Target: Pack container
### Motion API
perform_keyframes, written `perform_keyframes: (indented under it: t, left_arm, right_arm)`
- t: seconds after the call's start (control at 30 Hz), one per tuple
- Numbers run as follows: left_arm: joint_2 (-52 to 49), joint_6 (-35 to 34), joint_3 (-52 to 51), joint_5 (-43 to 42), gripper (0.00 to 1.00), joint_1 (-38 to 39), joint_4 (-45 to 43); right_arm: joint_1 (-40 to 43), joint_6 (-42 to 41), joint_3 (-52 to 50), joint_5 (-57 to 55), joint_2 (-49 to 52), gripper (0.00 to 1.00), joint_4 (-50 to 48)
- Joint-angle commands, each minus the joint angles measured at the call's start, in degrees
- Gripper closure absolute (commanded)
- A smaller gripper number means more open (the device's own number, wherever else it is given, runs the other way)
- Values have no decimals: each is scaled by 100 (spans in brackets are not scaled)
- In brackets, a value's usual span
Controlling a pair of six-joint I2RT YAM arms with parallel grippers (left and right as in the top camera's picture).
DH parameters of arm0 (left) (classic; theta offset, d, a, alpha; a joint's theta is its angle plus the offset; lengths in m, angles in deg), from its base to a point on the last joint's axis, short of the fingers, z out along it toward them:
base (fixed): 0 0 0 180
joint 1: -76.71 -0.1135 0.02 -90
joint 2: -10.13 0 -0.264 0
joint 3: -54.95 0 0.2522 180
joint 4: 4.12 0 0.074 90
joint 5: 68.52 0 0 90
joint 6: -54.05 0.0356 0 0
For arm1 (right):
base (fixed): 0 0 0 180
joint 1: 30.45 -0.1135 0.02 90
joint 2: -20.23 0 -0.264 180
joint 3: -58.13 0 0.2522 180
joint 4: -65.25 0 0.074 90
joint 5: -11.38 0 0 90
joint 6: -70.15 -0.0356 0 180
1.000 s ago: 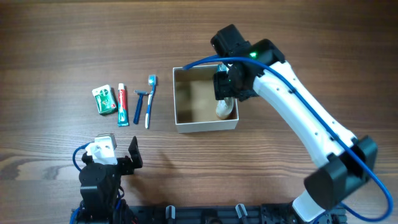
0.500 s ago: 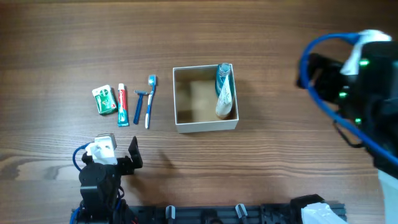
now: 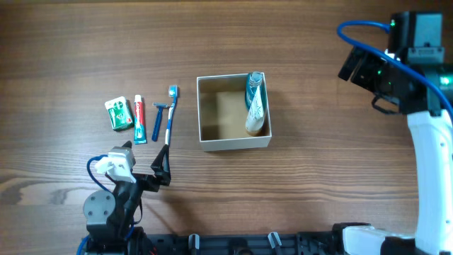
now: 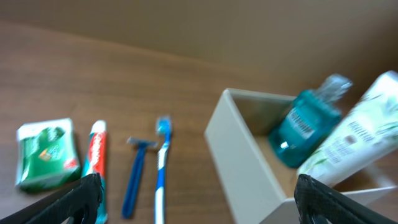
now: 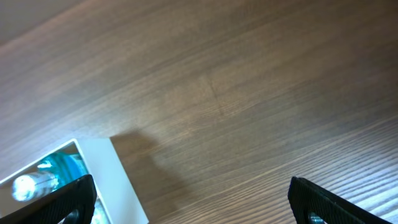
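White-walled container (image 3: 234,142), brown inside, holds a teal bottle (image 3: 253,86) and pale tube (image 3: 257,113). It sits between and apart from the left gripper (image 4: 198,186) and right gripper (image 5: 193,200); both jaws spread, empty.

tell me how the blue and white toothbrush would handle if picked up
The toothbrush looks thin and rigid, so it is probably light and stiff. Lying flat on the table, its narrow handle may slip or pivot when gripped.

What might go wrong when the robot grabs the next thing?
The toothbrush and razor lie very close together, so the open left gripper might nudge or pinch both. The mouthwash bottle and tube rest tilted in the container, so later items could knock them over.
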Motion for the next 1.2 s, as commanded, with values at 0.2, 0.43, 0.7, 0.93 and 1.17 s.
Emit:
perform_keyframes:
  t: [0.2, 0.43, 0.7, 0.93, 1.17]
  left_arm:
    - [-2433, -599, 2448, 647, 0, 26, 1231]
    - [-6052, 24, 5386, 879, 0, 26, 3008]
    - [-7941, -452, 5519, 957, 0, -809, 2653]
    - [-9392, -35, 5519, 1222, 2, -981, 2192]
    - [-10231, -15, 5519, 1561, 4, -1145, 1576]
  right_arm:
    - [28, -107, -52, 2, 365, 0, 15]
    - [28, -107, -52, 4, 365, 0, 13]
    - [28, -107, -52, 4, 365, 0, 11]
    - [28, -107, -52, 4, 365, 0, 11]
    - [28, -107, -52, 4, 365, 0, 13]
